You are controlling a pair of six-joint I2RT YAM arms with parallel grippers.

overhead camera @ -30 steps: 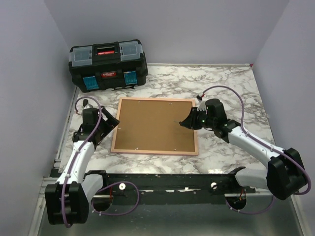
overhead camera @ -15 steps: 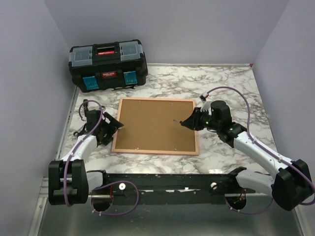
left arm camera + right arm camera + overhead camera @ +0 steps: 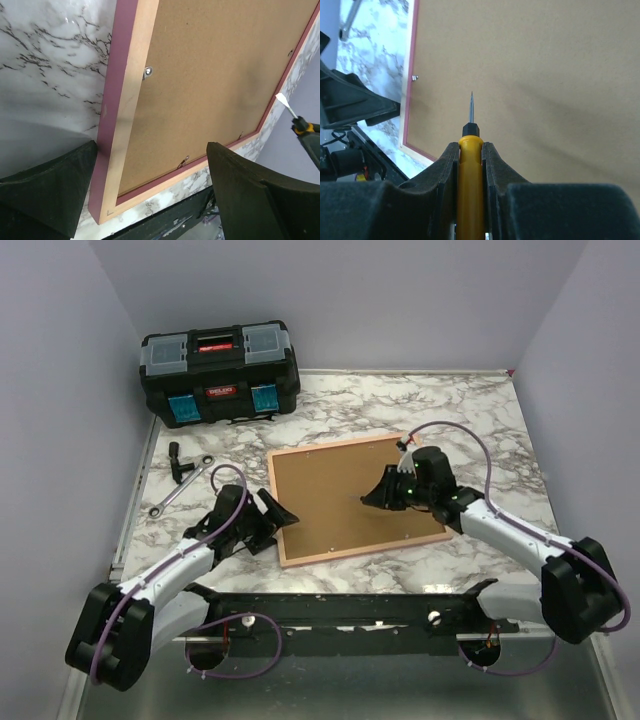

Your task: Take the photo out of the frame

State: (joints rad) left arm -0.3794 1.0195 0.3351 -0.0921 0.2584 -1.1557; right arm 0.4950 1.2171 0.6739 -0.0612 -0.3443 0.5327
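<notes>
Locate the frame (image 3: 126, 75) in the middle of the top view. It lies flat on the marble table (image 3: 480, 420) with its back facing up, skewed so that its long edges climb toward the right. You will see the brown backing board (image 3: 355, 502) seated inside the pink border. In the left wrist view, a small metal tab (image 3: 147, 72) sits on the board just inside the border. The left gripper (image 3: 264, 524) is at the lower left corner of the frame with its fingers (image 3: 250, 200) spread wide, one on each side of that corner. You cannot tell from these views whether either finger touches the border. The right gripper (image 3: 471, 145) is clenched on the yellow handle of a screwdriver (image 3: 471, 175) over the right half of the board. The blade points toward the left; whether its tip meets the board cannot be told. A black toolbox (image 3: 220, 375) stands at the upper left, and a wrench (image 3: 180, 490) lies below it.
</notes>
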